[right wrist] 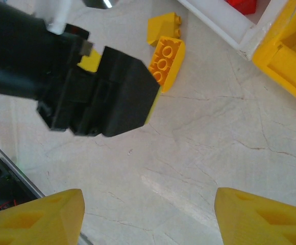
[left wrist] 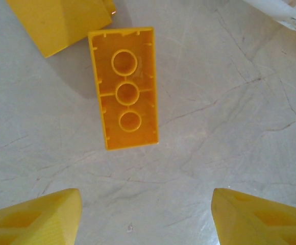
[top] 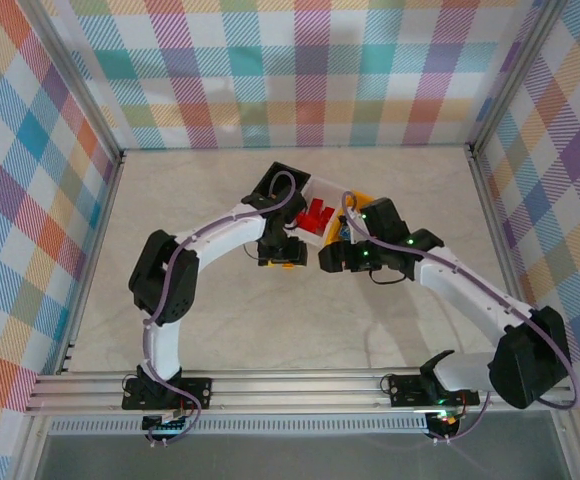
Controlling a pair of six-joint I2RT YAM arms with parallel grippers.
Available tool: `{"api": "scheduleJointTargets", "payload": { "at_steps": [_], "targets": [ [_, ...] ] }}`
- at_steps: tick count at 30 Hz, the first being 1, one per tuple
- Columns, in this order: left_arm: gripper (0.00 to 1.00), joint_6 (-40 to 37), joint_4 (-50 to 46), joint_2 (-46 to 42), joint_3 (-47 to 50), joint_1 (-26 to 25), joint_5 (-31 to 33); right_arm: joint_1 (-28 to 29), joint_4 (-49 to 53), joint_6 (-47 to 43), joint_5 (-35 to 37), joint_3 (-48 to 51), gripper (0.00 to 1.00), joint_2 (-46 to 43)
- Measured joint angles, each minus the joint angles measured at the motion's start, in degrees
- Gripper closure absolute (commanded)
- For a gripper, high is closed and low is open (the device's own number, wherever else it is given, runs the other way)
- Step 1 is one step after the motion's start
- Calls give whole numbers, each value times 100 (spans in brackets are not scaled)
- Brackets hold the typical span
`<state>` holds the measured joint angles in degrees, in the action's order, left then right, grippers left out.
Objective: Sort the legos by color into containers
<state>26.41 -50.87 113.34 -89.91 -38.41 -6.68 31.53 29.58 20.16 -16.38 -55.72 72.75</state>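
Your left claw (left wrist: 145, 219) hangs spread and empty above a yellow-orange lego brick (left wrist: 129, 87). The brick lies hollow side up on the surface (left wrist: 229, 127), with a second yellow-orange piece (left wrist: 56, 20) just beside it. Further right, red legos (top: 317, 214) already sit in the white bin (right wrist: 224, 28), which adjoins the yellow-orange bin (right wrist: 286, 56). Your right claw (right wrist: 148, 219) is also spread and empty. You appear partway through: at least these two yellow-orange pieces remain unsorted.

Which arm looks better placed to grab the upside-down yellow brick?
Probably left. The left tool is open with the yellow brick straight ahead; from the right tool, the left arm partly covers it.
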Motion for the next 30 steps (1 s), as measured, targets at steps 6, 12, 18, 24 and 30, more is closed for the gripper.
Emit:
{"api": "scheduleJointTargets", "payload": {
  "at_steps": [6, 12, 18, 24, 30],
  "targets": [
    [32, -42, -17, 503, -341, -9, 179, 2, -4, 4, 120, 210, 31, -363],
    [35, -94, -125, 815, -490, -9, 297, 0, -2, 20, 205, 282, 31, -446],
    [52, -188, -157, 1069, -599, -9, 389, 0, 0, 42, 236, 282, 33, -446],
    [67, -310, -210, 1141, -776, -9, 490, 0, -2, 52, 245, 282, 33, -446],
    [71, -400, -319, 1161, -940, -9, 535, 0, -26, 92, 245, 315, 33, -446]
  ]
}}
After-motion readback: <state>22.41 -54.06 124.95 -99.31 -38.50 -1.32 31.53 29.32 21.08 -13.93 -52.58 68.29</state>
